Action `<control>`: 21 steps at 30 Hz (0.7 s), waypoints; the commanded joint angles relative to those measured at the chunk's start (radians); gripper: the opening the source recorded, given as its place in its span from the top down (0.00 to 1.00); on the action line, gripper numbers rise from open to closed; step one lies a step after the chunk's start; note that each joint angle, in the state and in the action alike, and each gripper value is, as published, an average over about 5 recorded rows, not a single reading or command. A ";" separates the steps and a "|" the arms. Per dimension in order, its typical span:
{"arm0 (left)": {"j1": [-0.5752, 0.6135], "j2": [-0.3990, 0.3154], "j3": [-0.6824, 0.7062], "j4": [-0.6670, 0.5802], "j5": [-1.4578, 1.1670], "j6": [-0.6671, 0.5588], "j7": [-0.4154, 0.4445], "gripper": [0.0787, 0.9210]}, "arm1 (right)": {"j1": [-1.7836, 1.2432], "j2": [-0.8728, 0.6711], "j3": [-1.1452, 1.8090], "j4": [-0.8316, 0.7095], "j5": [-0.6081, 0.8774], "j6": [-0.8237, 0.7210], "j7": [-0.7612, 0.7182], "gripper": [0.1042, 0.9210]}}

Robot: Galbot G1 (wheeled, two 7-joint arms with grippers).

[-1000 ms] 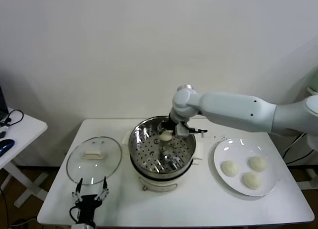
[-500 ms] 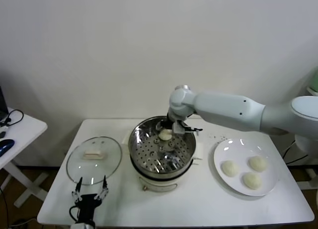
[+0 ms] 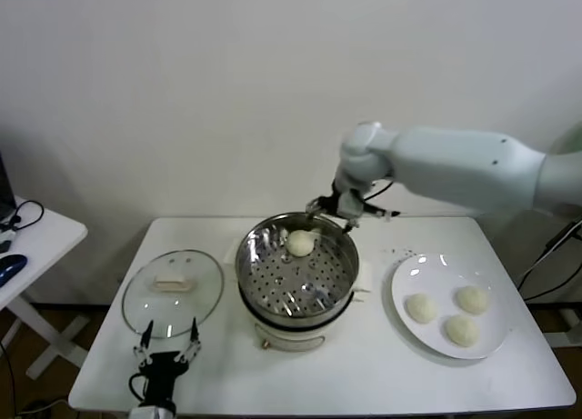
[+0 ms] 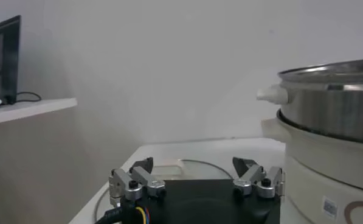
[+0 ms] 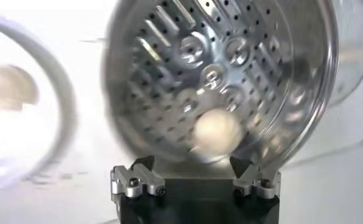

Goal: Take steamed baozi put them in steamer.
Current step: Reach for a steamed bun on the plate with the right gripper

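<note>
From the head view, the right gripper (image 3: 346, 210) now hangs above the far rim of the round shiny stainless-steel steamer (image 3: 250, 255), which sits on its white cooker base at the middle of the white tabletop (image 3: 364, 374). A second ago it was down inside the basket, closed on a small cream-white steamed baozi (image 3: 300, 243). That bun now lies free on the perforated floor near the far wall, so one of four is delivered. Three more buns (image 3: 419, 307) wait on the flat white plate (image 3: 405, 274) toward the right edge. The round glass lid (image 3: 173, 293) lies toward the left edge, with the idle left gripper (image 3: 165, 355) at the near edge beside it.

In the left wrist view, that gripper's fingers (image 4: 135, 182) stand apart, holding nothing.

In the right wrist view, the right gripper's fingers (image 5: 135, 179) are spread wide and empty, the released bun (image 5: 216, 131) beyond them inside the steamer.
</note>
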 commanded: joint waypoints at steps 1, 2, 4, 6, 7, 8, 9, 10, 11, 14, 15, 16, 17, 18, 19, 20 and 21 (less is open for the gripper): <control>0.002 0.001 0.002 -0.002 0.003 -0.003 -0.001 0.12 | 0.385 -0.173 -0.468 0.035 0.550 -0.229 -0.134 0.12; 0.002 0.001 0.003 -0.003 0.004 -0.004 -0.001 0.12 | 0.388 -0.196 -0.507 0.040 0.563 -0.259 -0.130 0.12; 0.004 0.002 0.003 -0.008 0.003 -0.004 0.000 0.12 | 0.386 -0.242 -0.568 0.060 0.577 -0.318 -0.120 0.12; 0.004 0.002 0.001 -0.012 0.001 -0.002 0.000 0.12 | 0.371 -0.285 -0.610 0.085 0.593 -0.378 -0.103 0.12; 0.004 0.002 0.000 -0.013 0.000 -0.002 0.000 0.12 | 0.357 -0.305 -0.618 0.095 0.597 -0.404 -0.093 0.12; 0.003 0.002 -0.002 -0.012 0.000 -0.001 0.000 0.12 | 0.335 -0.324 -0.615 0.101 0.602 -0.428 -0.083 0.12; 0.002 0.002 -0.004 -0.011 -0.001 -0.002 0.000 0.12 | 0.312 -0.341 -0.609 0.105 0.606 -0.453 -0.071 0.12; 0.001 0.002 -0.007 -0.009 0.000 -0.002 0.000 0.12 | 0.287 -0.353 -0.597 0.107 0.612 -0.472 -0.061 0.12; 0.001 0.002 -0.010 -0.006 0.000 -0.004 0.000 0.12 | 0.254 -0.367 -0.579 0.110 0.616 -0.495 -0.048 0.12; 0.000 0.002 -0.020 0.004 0.002 -0.008 -0.001 0.12 | 0.154 -0.393 -0.508 0.112 0.617 -0.543 -0.013 0.12; -0.001 0.002 -0.022 0.007 0.002 -0.009 -0.001 0.12 | 0.120 -0.399 -0.481 0.111 0.613 -0.554 -0.001 0.12; -0.001 0.002 -0.024 0.010 0.003 -0.010 -0.001 0.12 | 0.088 -0.402 -0.454 0.108 0.608 -0.562 0.009 0.12; -0.002 0.002 -0.026 0.013 0.003 -0.011 -0.001 0.12 | 0.058 -0.403 -0.428 0.103 0.604 -0.571 0.021 0.12; -0.003 0.002 -0.027 0.015 0.004 -0.011 -0.002 0.12 | 0.027 -0.402 -0.401 0.096 0.599 -0.582 0.033 0.12; -0.003 0.002 -0.027 0.016 0.004 -0.012 -0.002 0.12 | -0.002 -0.401 -0.378 0.089 0.592 -0.591 0.043 0.12; -0.003 0.002 -0.028 0.017 0.005 -0.012 -0.002 0.12 | -0.031 -0.398 -0.355 0.082 0.584 -0.599 0.054 0.12; -0.002 0.002 -0.029 0.018 0.005 -0.012 -0.002 0.12 | -0.059 -0.397 -0.334 0.076 0.575 -0.608 0.064 0.12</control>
